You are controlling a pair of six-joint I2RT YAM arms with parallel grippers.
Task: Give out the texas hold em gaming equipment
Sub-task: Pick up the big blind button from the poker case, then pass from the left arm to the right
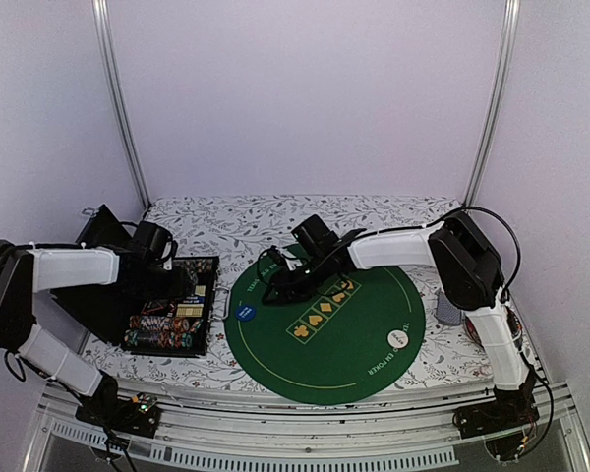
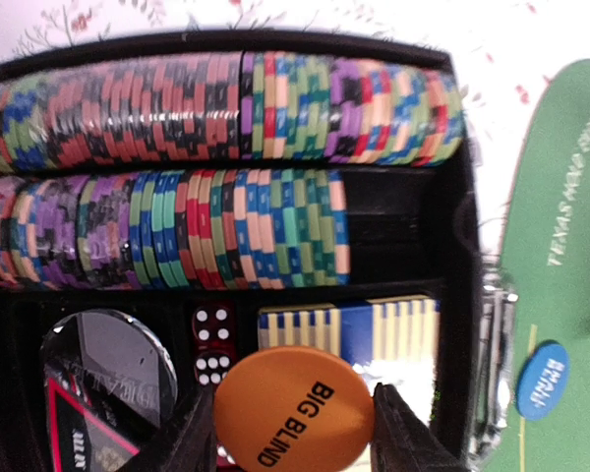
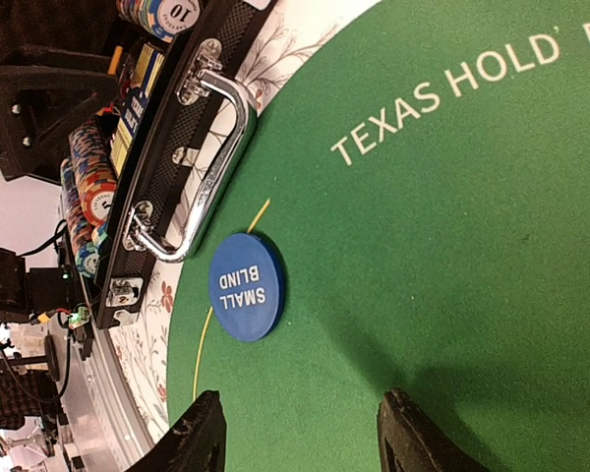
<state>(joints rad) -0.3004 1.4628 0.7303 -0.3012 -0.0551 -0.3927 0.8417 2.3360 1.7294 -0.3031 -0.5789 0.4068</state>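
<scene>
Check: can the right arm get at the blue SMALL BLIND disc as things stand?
Probably yes: the right gripper is open, short of the blue disc, which lies flat on bare green mat, nothing between.

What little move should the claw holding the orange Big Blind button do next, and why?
Probably lift the left gripper straight up. Its fingers pinch the orange disc on both sides, but it is over the open chip case, not the green mat, where the blue disc already lies.
</scene>
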